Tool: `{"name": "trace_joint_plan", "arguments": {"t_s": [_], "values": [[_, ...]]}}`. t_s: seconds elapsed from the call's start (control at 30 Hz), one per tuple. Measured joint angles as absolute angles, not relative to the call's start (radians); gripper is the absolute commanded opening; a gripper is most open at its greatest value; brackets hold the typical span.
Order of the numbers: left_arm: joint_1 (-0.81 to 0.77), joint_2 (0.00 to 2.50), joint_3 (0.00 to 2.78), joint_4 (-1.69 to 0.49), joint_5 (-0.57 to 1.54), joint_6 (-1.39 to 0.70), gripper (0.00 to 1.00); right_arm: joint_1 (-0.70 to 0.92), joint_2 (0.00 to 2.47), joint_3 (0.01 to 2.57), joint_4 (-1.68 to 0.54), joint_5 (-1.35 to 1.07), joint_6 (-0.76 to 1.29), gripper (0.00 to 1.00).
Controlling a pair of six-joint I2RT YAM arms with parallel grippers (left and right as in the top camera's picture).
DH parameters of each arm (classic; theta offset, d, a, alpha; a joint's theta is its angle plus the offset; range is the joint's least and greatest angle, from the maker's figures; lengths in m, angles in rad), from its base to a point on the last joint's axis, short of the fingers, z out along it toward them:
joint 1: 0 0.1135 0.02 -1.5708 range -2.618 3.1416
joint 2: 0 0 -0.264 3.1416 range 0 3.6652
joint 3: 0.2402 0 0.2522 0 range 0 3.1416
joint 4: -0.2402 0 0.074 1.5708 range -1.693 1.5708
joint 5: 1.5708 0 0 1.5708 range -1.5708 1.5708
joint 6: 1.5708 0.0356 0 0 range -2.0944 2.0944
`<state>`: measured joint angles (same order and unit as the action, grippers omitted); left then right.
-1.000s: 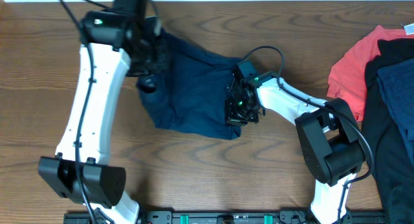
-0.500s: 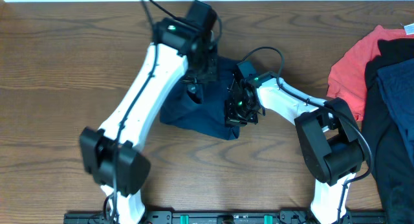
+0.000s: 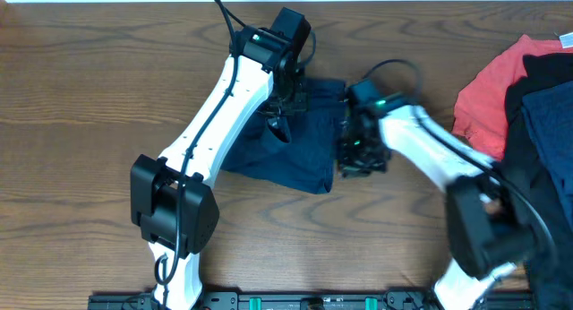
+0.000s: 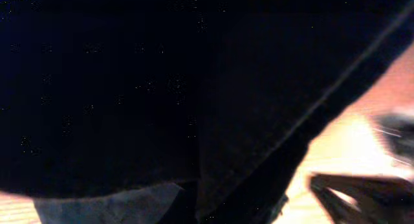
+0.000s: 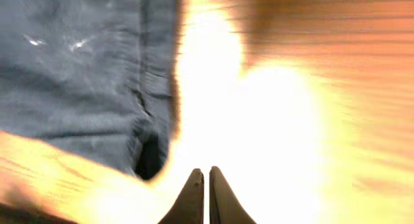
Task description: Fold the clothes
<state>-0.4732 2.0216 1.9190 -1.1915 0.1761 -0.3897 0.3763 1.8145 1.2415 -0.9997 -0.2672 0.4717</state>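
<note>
— What is to be feared on the side nearest the robot?
— The shorts (image 3: 295, 162) are seen bunched in the middle of the desk (image 3: 89, 95), with their near hem lying loose on the wood. If the cloth is pulled from above, that hem could be rucked under and a crooked fold would be made

— And a little further in?
— The right pincer (image 3: 356, 158) is found just beside the right edge of the shorts. Its fingers are pressed together with nothing between them, over bare wood, as is shown in the blurred wrist view. Nothing is pinned on that side, so it is judged that the whole garment may be slid across the desk rather than folded. If the pincer were lowered as it is, the edge could be pushed into a lump instead of being taken up

— What of the far part of the cloth?
— The left pincer (image 3: 279, 113) is set over it, and the wrist view is filled with dark fabric. The fingers are nearly shut, but whether they are clamped on cloth cannot be told. If only a thin layer is caught, it may be lost midway; if too much is gathered, both layers would be carried over together. Part of the shorts is also hidden from above by the left arm, so a bad crease might go unnoticed

— Anything beyond that?
— The red shirt (image 3: 483, 104) and the black garment (image 3: 542, 73) are piled at the right edge, well apart from the shorts but near the right arm's elbow. They could be brushed or dragged by a wide sweep
</note>
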Motion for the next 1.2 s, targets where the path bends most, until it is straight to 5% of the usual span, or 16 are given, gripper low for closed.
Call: {"name": "trace_joint_plan", "arguments": {"t_s": [0.13,0.23,0.33,0.67,0.83,0.93,1.1,1.2], "values": [[-0.473,2.022,1.919,-1.163,0.176,-0.443,0.28,0.312,1.723,1.242,-1.032,-0.226,0.455,0.06],[-0.475,2.022,1.919,-1.137,0.179,-0.492,0.61,0.274,1.702,1.242,-1.036,-0.207,0.45,0.05],[-0.482,2.022,1.919,-1.106,0.184,-0.531,0.71,0.258,1.702,1.241,-1.039,-0.2,0.444,0.05],[-0.497,2.022,1.919,-1.192,0.199,-0.445,0.73,0.258,1.702,1.241,-1.002,-0.207,0.387,0.13],[-0.417,2.022,1.919,-1.291,0.155,-0.379,0.56,0.265,1.702,1.24,-0.821,-0.338,0.273,0.31],[-0.358,2.022,1.919,-1.301,0.126,-0.337,0.55,0.3,1.704,1.24,-0.722,-0.369,0.253,0.33],[-0.283,2.022,1.902,-1.244,0.125,-0.241,0.52,0.407,1.763,1.241,-0.617,-0.402,0.259,0.32],[-0.253,2.022,1.853,-1.191,0.185,-0.145,0.49,0.477,1.848,1.241,-0.55,-0.42,0.261,0.15]]}}
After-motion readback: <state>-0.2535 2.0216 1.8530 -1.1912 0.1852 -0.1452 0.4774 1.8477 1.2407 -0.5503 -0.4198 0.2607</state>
